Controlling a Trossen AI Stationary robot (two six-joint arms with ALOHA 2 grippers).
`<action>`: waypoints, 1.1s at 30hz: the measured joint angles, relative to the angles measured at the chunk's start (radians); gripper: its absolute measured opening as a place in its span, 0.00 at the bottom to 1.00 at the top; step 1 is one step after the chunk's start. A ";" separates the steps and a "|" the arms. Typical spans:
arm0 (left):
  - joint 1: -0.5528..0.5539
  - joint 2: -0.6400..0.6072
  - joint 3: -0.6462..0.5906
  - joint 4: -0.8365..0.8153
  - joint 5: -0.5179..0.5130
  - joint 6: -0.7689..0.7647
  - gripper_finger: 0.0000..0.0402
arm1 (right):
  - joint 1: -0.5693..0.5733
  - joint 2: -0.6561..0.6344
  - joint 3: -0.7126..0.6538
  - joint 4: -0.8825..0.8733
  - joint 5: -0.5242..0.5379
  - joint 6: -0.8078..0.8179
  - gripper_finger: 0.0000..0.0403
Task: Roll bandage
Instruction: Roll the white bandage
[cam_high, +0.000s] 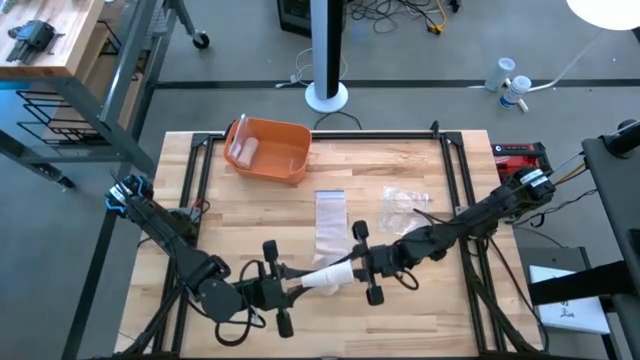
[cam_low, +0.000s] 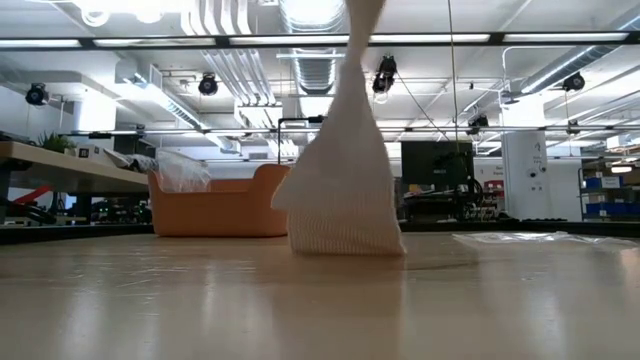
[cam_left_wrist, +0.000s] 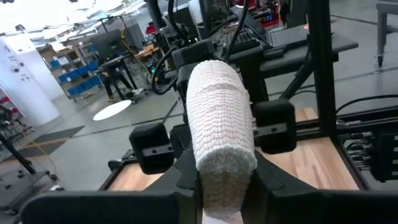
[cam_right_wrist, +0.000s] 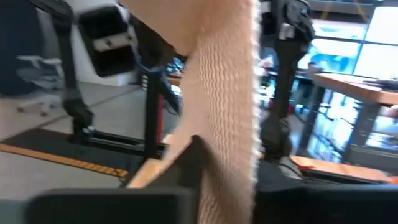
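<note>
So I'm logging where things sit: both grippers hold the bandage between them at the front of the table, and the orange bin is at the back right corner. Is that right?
Not quite. The orange bin sits at the back left of the table, as the high view shows. The rest holds: the left gripper and right gripper hold the bandage between them near the front.

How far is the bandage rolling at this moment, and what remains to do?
Done: part of the bandage is already wound into a thick roll, seen in the left wrist view. In hand: the left gripper and the right gripper hold it between them above the table. Left: a loose tail hangs down to the table top, so it is not fully rolled. The orange bin holds another item.
</note>
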 joint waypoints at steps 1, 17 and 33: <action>-0.002 -0.002 0.000 -0.003 0.000 -0.007 0.13 | 0.000 0.000 0.000 -0.003 0.012 -0.012 0.06; -0.012 -0.016 0.015 0.012 -0.031 -0.030 0.14 | 0.000 0.068 0.006 -0.095 0.061 0.079 0.01; -0.016 -0.017 0.011 -0.106 -0.028 0.014 0.15 | 0.044 -0.169 0.016 -0.311 0.061 -0.030 0.48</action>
